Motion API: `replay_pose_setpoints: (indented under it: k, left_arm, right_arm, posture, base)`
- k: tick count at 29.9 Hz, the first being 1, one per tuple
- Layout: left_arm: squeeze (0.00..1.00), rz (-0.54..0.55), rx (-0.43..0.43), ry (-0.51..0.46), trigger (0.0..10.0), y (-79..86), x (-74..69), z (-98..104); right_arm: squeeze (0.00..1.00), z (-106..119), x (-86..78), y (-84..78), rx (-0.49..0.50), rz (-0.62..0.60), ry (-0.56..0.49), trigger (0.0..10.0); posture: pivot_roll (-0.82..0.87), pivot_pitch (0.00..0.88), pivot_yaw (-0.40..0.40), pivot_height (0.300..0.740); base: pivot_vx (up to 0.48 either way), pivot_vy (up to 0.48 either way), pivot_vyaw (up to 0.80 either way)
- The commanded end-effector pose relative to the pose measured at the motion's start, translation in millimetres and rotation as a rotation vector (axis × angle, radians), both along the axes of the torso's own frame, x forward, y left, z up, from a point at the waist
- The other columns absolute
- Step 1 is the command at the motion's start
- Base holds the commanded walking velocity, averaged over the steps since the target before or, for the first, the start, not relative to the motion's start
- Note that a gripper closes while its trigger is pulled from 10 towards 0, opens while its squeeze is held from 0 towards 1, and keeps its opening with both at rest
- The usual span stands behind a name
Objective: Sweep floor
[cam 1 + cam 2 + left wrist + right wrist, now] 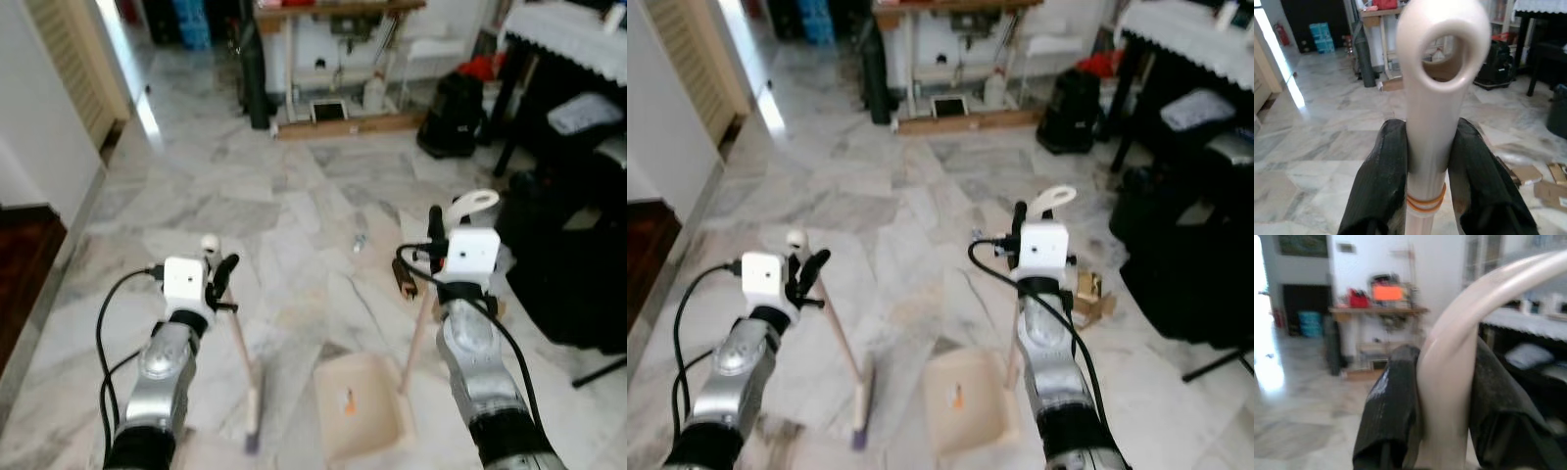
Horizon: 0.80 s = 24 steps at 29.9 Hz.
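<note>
Two grippers stand over a marble floor [294,196] — the left gripper [1425,161] clamped on a broom handle [238,338] whose head [252,416] rests beside a cream dustpan [360,408], the right gripper [1442,401] clamped on the dustpan's handle [474,204].

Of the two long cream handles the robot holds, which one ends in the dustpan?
The handle in the right claw: it runs down to the dustpan. The left claw's handle ends in the broom head.
</note>
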<state>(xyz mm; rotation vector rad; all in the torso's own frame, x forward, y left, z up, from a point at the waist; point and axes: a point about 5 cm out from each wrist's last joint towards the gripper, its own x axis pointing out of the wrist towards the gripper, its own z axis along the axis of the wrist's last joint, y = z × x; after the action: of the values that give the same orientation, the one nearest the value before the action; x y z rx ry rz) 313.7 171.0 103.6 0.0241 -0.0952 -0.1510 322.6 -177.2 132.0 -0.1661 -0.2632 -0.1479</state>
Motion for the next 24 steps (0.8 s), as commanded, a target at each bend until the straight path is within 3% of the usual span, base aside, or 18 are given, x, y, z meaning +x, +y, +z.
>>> replay_pose_setpoints:
  k: [1, 24]
  left_arm:
    - [0.0, -0.006, 0.002, -0.062, 10.0, 0.4, 4.2, 14.4]
    - [0.0, -0.004, -0.002, -0.065, 10.0, -1.0, 4.8, 14.8]
  right_arm:
    - [0.0, 12.0, 2.8, 2.4, -0.02, 0.009, -0.043, 10.0]
    - [0.0, 11.7, 5.2, 3.0, -0.016, 0.017, -0.02, 10.0]
  posture:
    - [-0.09, 0.0, 0.038, 0.74]
    - [-0.1, 0.0, 0.031, 0.74]
  base:
    - [0.454, 0.0, 0.0]
    - [0.453, 0.0, -0.77]
